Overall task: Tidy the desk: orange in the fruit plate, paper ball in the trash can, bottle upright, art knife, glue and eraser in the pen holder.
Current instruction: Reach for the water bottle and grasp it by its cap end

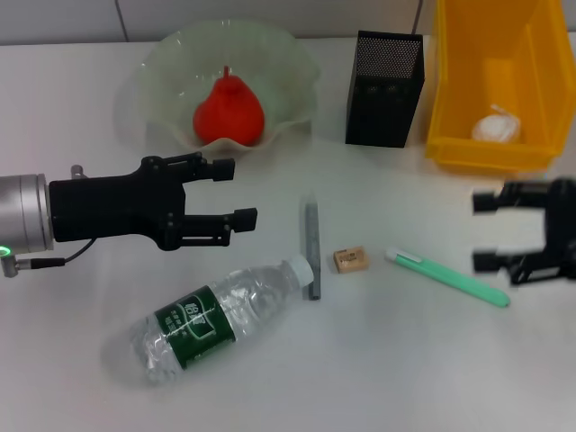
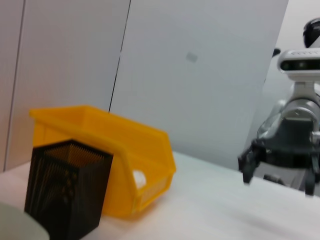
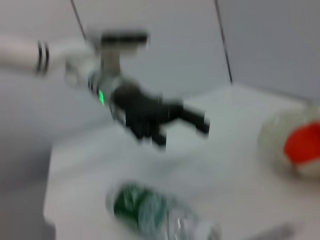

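The red-orange rounded orange was seen lying in the pale-green ruffled glass fruit plate, and a white crumpled paper ball in the bright yellow plastic trash can. The clear plastic bottle was laid on its side on the white desk, with the grey art knife, tan eraser and mint-green glue beside it, short of the black mesh pen holder. The left gripper was held above the bottle with fingers apart and empty; the right gripper, near the glue, was likewise spread and empty.
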Robot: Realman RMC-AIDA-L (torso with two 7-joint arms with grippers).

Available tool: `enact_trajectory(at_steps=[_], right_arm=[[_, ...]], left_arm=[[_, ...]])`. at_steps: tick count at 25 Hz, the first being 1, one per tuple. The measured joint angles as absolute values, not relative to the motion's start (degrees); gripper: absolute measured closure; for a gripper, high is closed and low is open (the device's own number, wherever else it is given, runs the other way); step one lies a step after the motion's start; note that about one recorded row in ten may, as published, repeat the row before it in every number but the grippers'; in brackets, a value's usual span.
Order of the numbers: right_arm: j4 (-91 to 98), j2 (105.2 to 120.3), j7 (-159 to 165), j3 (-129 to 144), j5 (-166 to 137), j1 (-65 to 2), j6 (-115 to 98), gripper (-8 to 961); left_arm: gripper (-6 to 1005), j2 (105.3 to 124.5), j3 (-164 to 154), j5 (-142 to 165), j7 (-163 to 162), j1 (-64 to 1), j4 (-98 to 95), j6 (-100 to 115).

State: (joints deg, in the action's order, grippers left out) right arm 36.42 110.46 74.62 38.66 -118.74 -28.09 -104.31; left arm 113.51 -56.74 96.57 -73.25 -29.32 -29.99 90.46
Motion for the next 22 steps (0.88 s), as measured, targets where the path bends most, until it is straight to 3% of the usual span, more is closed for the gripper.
enact_trajectory(at_steps=[2, 6, 7, 10, 16, 22], right_arm=[[38.3, 112.42, 72.0, 38.5, -122.5, -27.4, -102.0, 113], [38.9, 113.09, 71.4, 38.3, -123.3, -27.2, -101.1, 114], [38.7, 112.98, 71.4, 37.9, -123.2, -27.2, -101.0, 114], [38.6, 112.92, 71.4, 37.5, -123.1, -27.2, -101.0, 114], [38.5, 112.86, 71.5, 37.3, -123.2, -27.2, -100.9, 114], [38.5, 112.61, 71.7, 36.7, -123.0, -27.6, -99.9, 114]], left_arm=[[156, 113.45, -56.7, 98.0, -75.1, -29.3, -31.7, 89.5], [169, 114.85, -57.0, 98.1, -81.6, -30.3, -37.6, 89.4], [182, 116.07, -57.9, 98.2, -87.6, -31.9, -43.0, 89.7], [221, 116.63, -58.8, 99.1, -93.0, -33.6, -46.9, 90.1], [299, 116.74, -59.7, 117.0, -121.6, -45.7, -56.3, 95.2], [349, 118.99, -62.6, 132.2, -133.3, -53.3, -57.6, 98.4]])
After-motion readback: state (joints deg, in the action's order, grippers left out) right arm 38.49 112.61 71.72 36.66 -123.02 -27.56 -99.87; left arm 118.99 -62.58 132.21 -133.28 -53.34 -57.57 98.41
